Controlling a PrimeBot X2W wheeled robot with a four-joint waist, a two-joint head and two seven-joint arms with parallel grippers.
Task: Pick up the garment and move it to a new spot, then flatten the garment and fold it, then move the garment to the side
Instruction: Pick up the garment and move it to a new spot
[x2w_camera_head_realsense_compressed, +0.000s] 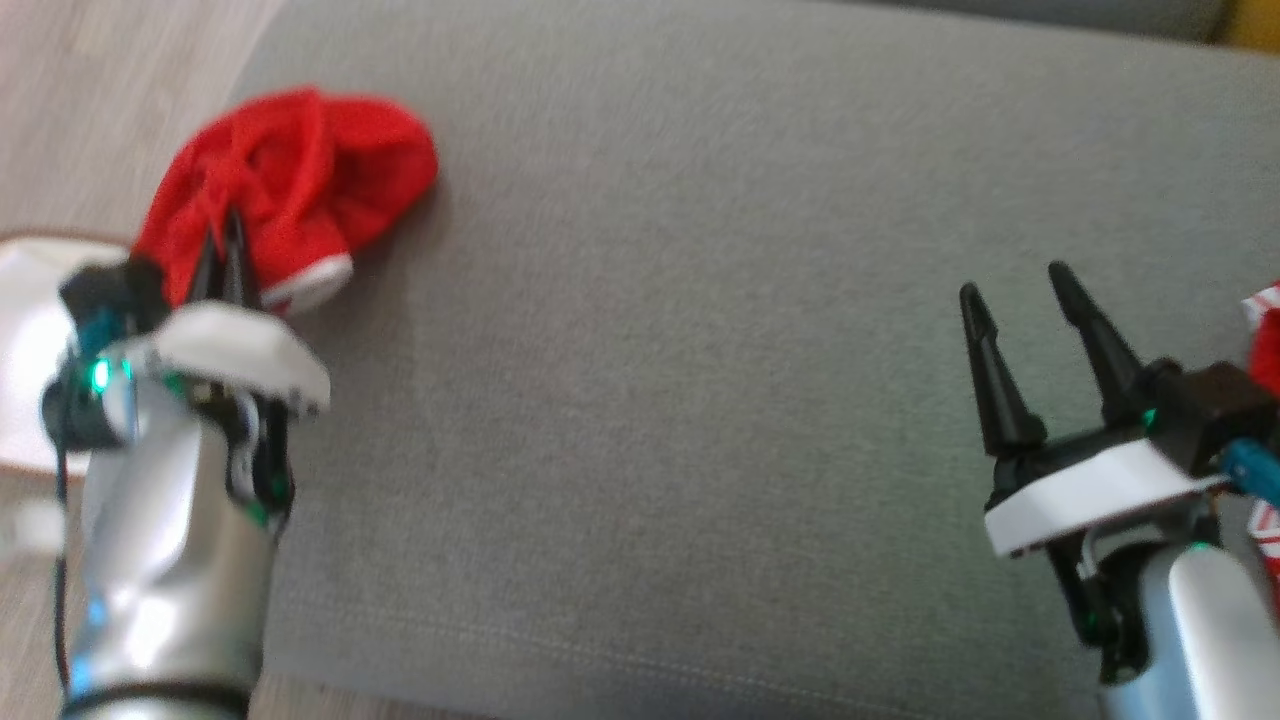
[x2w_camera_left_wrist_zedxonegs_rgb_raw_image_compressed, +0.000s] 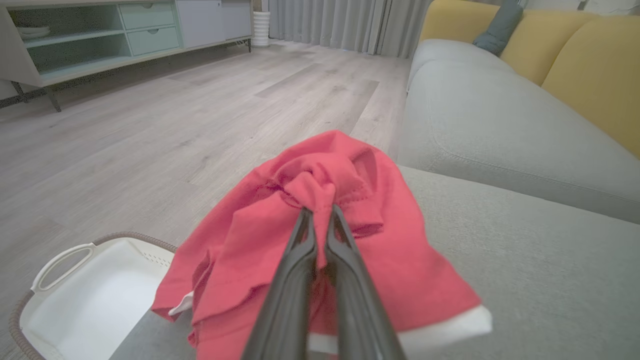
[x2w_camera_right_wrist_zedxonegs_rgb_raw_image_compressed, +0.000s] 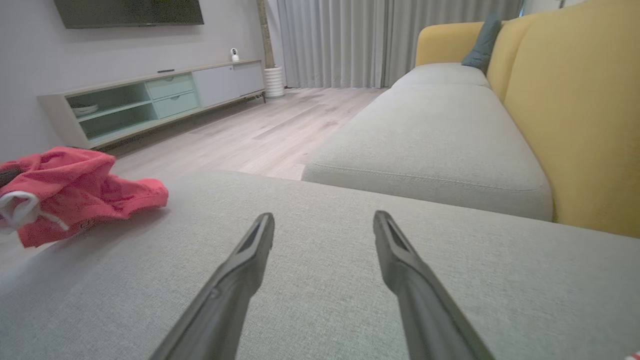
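The garment (x2w_camera_head_realsense_compressed: 300, 180) is red with a white band, bunched up at the far left corner of the grey cushion (x2w_camera_head_realsense_compressed: 700, 350). My left gripper (x2w_camera_head_realsense_compressed: 222, 225) is shut on a fold of it; in the left wrist view the gripper (x2w_camera_left_wrist_zedxonegs_rgb_raw_image_compressed: 319, 210) pinches the garment (x2w_camera_left_wrist_zedxonegs_rgb_raw_image_compressed: 390, 240) near its top. My right gripper (x2w_camera_head_realsense_compressed: 1015, 280) hovers open over the cushion's right side, holding nothing. In the right wrist view its fingers (x2w_camera_right_wrist_zedxonegs_rgb_raw_image_compressed: 257, 240) stand wide apart above the cushion, and the garment (x2w_camera_right_wrist_zedxonegs_rgb_raw_image_compressed: 75, 190) lies far off to the left.
A white basket (x2w_camera_left_wrist_zedxonegs_rgb_raw_image_compressed: 90, 300) sits on the wood floor just beyond the cushion's left edge. Another red-and-white cloth (x2w_camera_head_realsense_compressed: 1265, 340) peeks in at the right edge. A yellow sofa back (x2w_camera_right_wrist_zedxonegs_rgb_raw_image_compressed: 575, 110) and a second grey seat (x2w_camera_right_wrist_zedxonegs_rgb_raw_image_compressed: 435, 145) lie beyond.
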